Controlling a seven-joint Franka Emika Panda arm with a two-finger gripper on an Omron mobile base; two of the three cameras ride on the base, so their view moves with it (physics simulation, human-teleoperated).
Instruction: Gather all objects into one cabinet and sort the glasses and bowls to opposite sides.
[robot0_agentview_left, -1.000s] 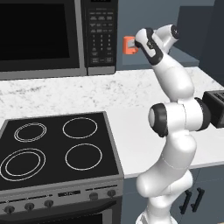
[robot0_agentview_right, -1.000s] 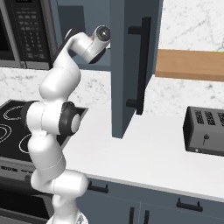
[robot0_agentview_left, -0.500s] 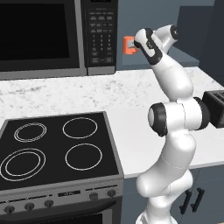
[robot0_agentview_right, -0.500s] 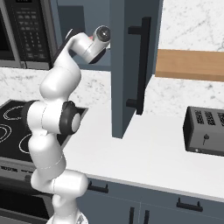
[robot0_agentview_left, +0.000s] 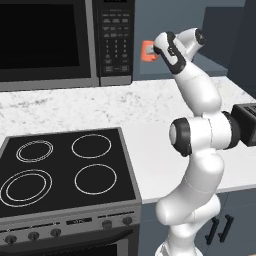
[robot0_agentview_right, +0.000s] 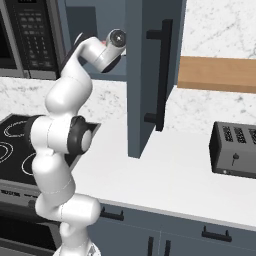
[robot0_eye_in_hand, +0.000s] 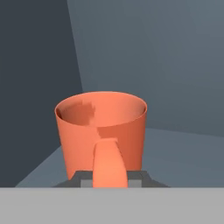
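The orange cup (robot0_eye_in_hand: 101, 131) stands upright straight ahead of the gripper (robot0_eye_in_hand: 111, 178), its open mouth up and its long axis vertical, with the walls widening a little toward the rim. It has a side handle (robot0_eye_in_hand: 109, 164), a vertical orange strap that points back at the hand and comes down between the dark finger tips (robot0_eye_in_hand: 81, 180) at the near end of the hand view. The fingers sit drawn in on either side of that handle; whether the pads truly press it I cannot tell, since their ends are cut off low in the view. The cup rests on the grey-blue floor of the cabinet (robot0_eye_in_hand: 183, 153), with the back wall beyond it and a darker side wall to the hand's left.

From the left base view a bit of the orange cup (robot0_agentview_left: 148, 51) shows just past the hand, to the right of the microwave (robot0_agentview_left: 65, 42). From the right base view the wrist reaches into the cabinet behind its open door (robot0_agentview_right: 150, 75), which has a long black bar handle (robot0_agentview_right: 162, 75)
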